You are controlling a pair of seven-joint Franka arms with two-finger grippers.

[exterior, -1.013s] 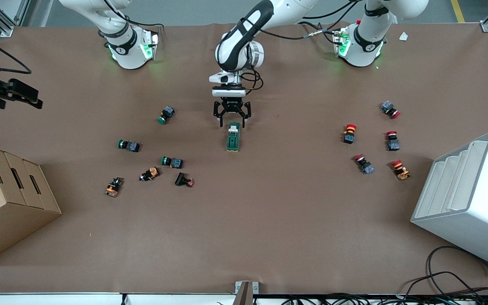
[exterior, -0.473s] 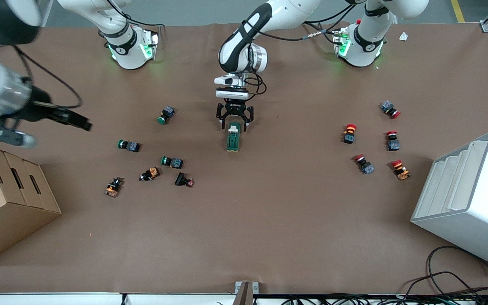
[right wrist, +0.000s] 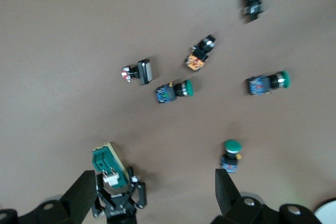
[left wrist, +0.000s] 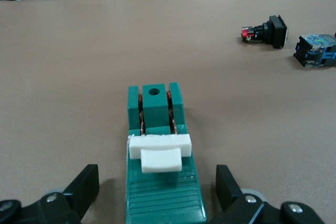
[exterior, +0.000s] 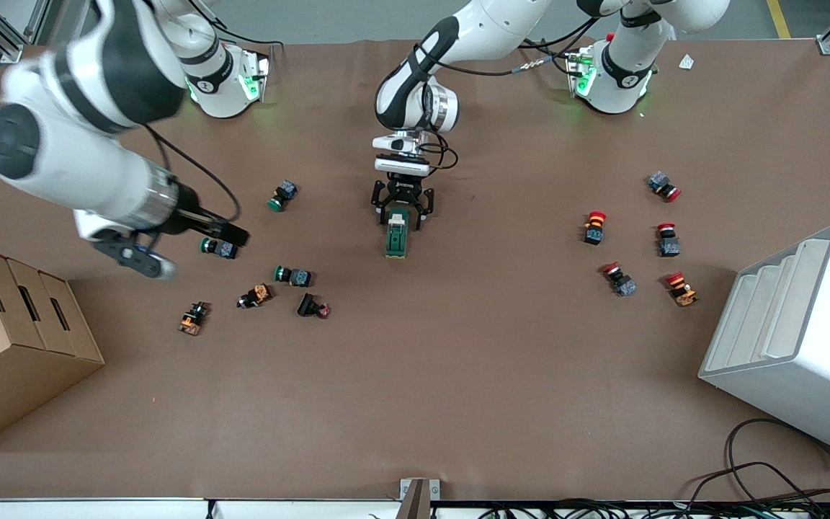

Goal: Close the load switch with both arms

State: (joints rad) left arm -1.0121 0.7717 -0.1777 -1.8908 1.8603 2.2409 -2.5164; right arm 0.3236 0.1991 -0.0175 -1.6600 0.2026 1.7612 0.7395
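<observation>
The load switch (exterior: 396, 235) lies on the brown table near the middle, a dark green block with a white lever tab (left wrist: 160, 153) at the end toward the robot bases. My left gripper (exterior: 400, 213) is low over that end, open, with one finger (left wrist: 85, 186) on each side of the block (left wrist: 164, 192) and a gap on both sides. My right gripper (exterior: 231, 233) is open and empty in the air over a green push button (exterior: 219, 248). The right wrist view shows the switch (right wrist: 107, 163) and the left gripper (right wrist: 118, 203) from above.
Green, orange and black push buttons (exterior: 292, 274) lie scattered toward the right arm's end. Red-capped buttons (exterior: 594, 226) lie toward the left arm's end. A cardboard box (exterior: 11, 339) and a white stepped bin (exterior: 797, 339) stand at the table's two ends.
My right arm has swung in from the table's edge to over the green buttons. My left gripper has come down and forward, and its fingers now straddle the switch's lever end.
</observation>
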